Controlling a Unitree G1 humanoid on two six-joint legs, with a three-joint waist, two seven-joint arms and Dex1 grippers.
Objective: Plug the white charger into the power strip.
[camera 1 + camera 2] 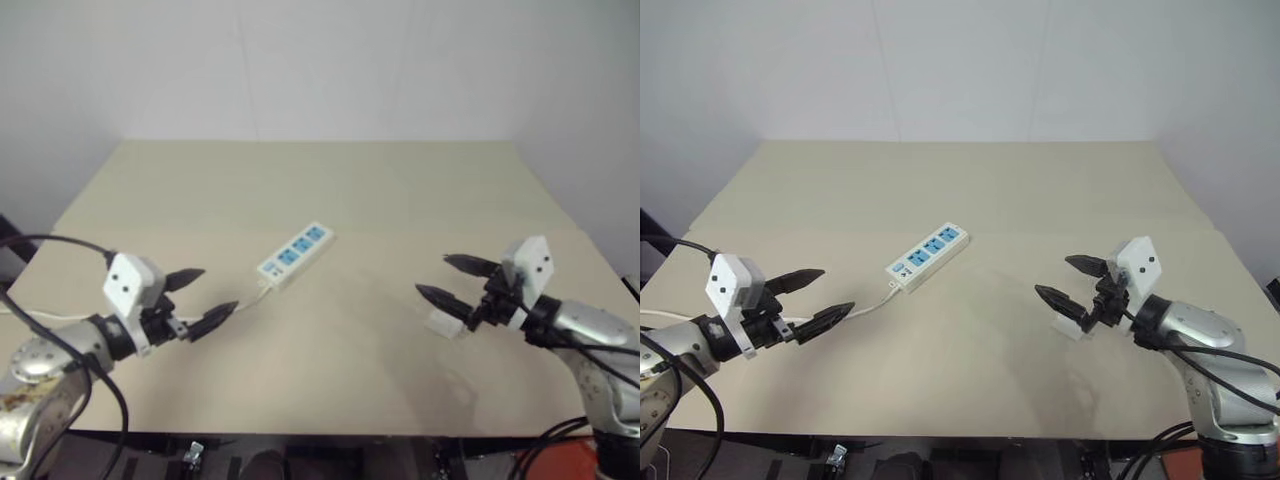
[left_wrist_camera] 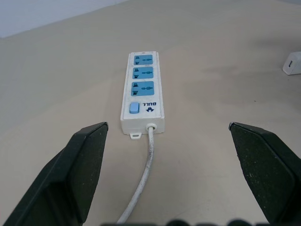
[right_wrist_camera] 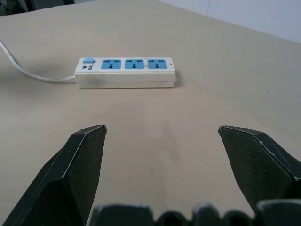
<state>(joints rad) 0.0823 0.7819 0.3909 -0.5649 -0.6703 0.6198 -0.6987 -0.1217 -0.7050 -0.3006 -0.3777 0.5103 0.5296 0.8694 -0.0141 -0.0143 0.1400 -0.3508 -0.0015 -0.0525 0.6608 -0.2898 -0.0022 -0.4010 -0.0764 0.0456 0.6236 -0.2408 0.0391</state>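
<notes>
Both hands spread and empty, the white charger (image 1: 1072, 324) lying just under the right hand (image 1: 1072, 281), well right of the diagonal power strip (image 1: 928, 255).

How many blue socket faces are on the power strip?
3, in a row along the power strip: one beside the button at the cord end, one in the middle, one at the far end. None look hidden.

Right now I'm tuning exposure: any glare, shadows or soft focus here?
Left eye view: even light, no glare, a faint shadow beside the long white power strip. Left wrist view: strip sharp, black fingers soft, small white boxy charger cut by the edge.
</notes>
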